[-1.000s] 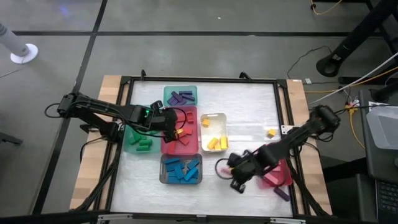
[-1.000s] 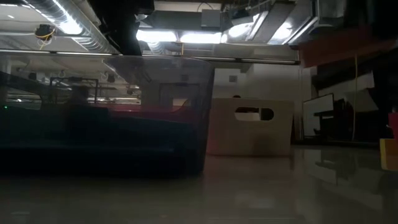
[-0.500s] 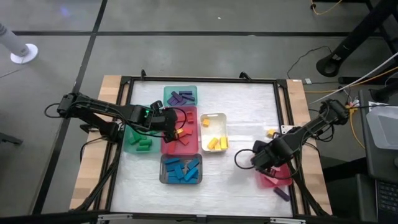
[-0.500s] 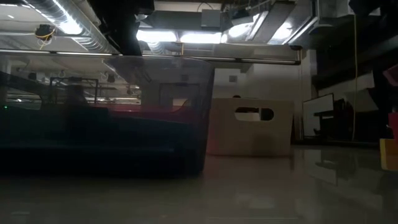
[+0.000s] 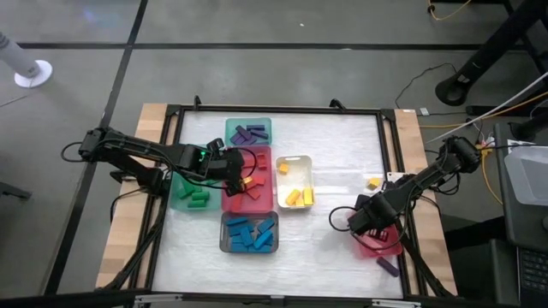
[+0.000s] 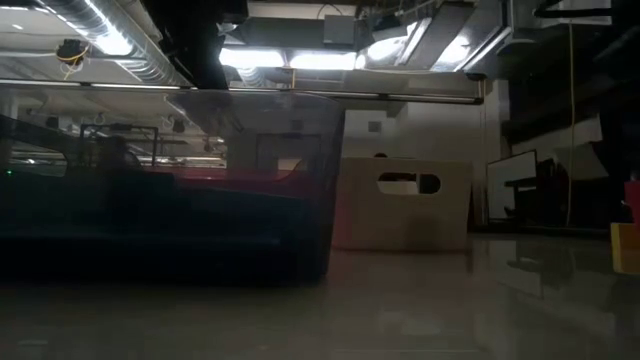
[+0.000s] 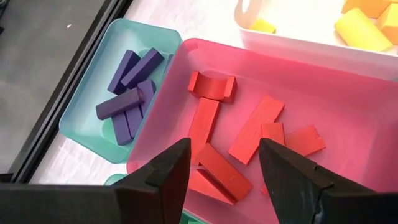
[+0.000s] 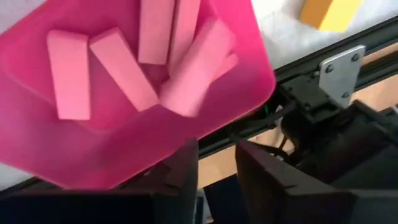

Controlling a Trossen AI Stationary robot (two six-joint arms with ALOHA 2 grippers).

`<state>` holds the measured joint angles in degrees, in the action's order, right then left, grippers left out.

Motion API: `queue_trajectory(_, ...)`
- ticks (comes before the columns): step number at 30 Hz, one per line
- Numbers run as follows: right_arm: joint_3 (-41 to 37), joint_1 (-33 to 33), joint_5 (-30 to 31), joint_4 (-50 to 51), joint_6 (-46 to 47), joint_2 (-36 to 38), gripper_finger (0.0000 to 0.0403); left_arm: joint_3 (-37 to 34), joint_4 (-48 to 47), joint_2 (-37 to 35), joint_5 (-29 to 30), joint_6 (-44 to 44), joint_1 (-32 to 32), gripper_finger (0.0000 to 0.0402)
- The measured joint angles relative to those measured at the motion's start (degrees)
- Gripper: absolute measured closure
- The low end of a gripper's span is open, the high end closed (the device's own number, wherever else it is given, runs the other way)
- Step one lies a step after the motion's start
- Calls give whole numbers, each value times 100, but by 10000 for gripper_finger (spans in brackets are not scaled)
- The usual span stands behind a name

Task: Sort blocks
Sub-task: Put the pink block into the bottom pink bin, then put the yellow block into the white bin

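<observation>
Pink blocks (image 8: 124,59) are lying in the pink tray (image 5: 377,244), and I am hovering the right end effector (image 8: 214,165) over it, fingers slightly parted and empty. Left end effector (image 7: 224,168) is waiting spread above the red tray (image 7: 348,106). Near the pink tray, a yellow block (image 5: 373,183) and a purple block (image 5: 388,267) are waiting on the counter (image 5: 334,154).

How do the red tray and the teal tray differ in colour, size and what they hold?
The red tray is larger than the teal tray. The red tray holds red blocks, one of them an arch; the teal tray holds purple bars. Both are shallow rectangular trays with rounded corners, side by side.
</observation>
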<state>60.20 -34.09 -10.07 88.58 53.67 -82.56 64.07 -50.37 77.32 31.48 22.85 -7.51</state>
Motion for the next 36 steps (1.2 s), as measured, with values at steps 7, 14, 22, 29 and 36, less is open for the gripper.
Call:
queue_trajectory(7,0,110,-344,2,2,0,250,0,2,0,0,-11,0,224)
queue_trajectory(14,334,952,-22,142,-499,3,243,1,10,0,0,-11,0,224)
queue_trajectory(22,352,2332,844,148,-1663,291,242,2,49,0,1,24,0,224)
queue_trajectory(29,-194,3646,857,81,-2577,366,242,1,42,0,2,257,0,224)
queue_trajectory(36,-950,4562,851,-502,-3427,365,242,0,42,0,2,269,7,224)
